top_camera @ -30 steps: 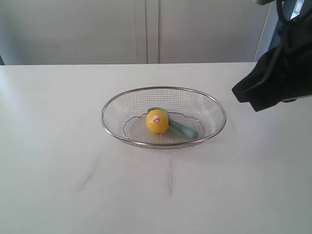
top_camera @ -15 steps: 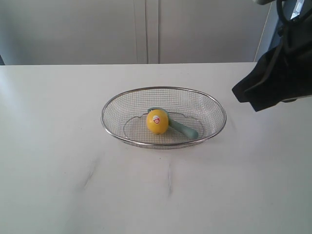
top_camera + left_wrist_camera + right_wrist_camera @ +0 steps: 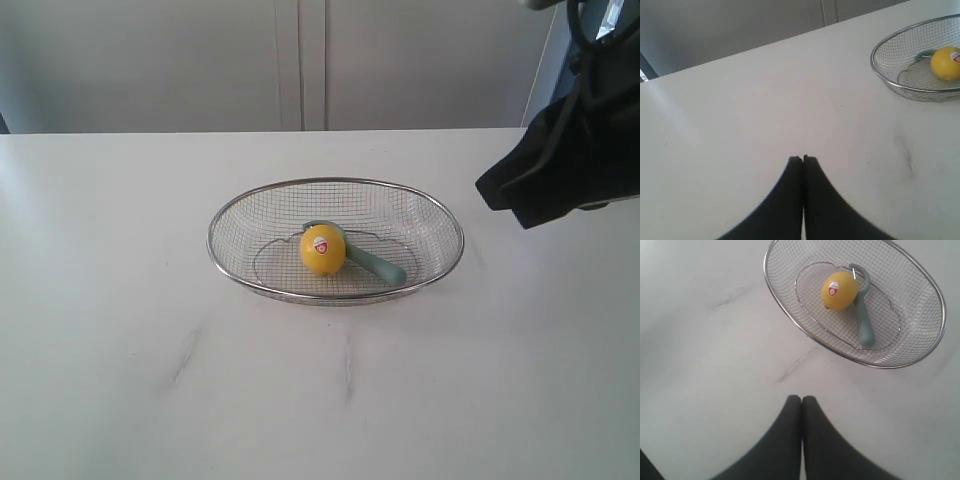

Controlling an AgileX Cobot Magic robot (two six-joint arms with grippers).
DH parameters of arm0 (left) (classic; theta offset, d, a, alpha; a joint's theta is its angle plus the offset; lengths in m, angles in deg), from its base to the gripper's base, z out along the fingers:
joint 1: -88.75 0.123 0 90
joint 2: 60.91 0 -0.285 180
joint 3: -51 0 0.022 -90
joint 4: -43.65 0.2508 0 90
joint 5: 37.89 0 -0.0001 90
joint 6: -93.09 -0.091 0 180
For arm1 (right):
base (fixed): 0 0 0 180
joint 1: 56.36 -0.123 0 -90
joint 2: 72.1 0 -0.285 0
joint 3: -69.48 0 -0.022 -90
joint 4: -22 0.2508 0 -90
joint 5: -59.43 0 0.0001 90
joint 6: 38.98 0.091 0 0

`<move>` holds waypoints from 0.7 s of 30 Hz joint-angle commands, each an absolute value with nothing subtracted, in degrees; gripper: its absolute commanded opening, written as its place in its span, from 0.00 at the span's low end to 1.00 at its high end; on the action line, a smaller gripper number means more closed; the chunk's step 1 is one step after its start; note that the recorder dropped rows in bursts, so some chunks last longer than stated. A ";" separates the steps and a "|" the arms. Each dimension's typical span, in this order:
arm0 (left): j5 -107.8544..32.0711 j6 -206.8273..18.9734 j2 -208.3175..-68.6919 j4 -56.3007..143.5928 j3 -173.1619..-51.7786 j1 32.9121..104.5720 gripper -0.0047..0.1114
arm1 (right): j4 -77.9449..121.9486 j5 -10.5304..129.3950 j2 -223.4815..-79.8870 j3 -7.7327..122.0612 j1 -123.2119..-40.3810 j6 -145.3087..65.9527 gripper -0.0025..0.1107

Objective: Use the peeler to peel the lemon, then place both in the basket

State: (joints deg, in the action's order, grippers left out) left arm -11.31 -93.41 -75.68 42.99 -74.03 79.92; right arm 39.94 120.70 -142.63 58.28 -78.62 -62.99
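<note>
Inside basket [image 3: 335, 299]: lemon [image 3: 323, 250] against peeler [image 3: 378, 264], well apart from closed right fingers [image 3: 790, 427]

The lemon [image 3: 323, 250] bears a white-and-red sticker [image 3: 320, 243] toward twelve o'clock; its print is too small to read.

Bright, even light; soft shadows

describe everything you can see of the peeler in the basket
The peeler is slim, with a pale teal-green handle that looks like plastic and a curved, hooked head of the same colour; a thin metal part shows at the head. It lies flat on the mesh floor of the basket, handle pointing towards the rim. The lemon sits right against its head and hides most of the head in the exterior view. Nothing else touches it.
</note>
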 commanded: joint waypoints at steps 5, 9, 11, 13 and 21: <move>-21.96 -92.34 -68.69 40.90 -65.92 79.98 0.04 | 40.09 120.92 -142.01 58.12 -78.62 -62.81 0.02; -29.85 -90.20 -68.69 40.90 -61.56 79.98 0.04 | 40.09 120.89 -142.01 58.12 -78.62 -62.81 0.02; -34.48 -87.83 -68.69 40.90 -60.47 80.11 0.04 | 40.09 120.89 -142.01 58.12 -78.62 -62.81 0.02; -40.28 -80.53 -68.69 40.67 -60.47 80.11 0.04 | 40.09 120.89 -142.01 58.12 -78.62 -62.81 0.02; -56.93 -68.61 -68.69 40.67 -60.47 80.11 0.04 | 40.09 120.77 -142.01 58.12 -78.62 -62.81 0.02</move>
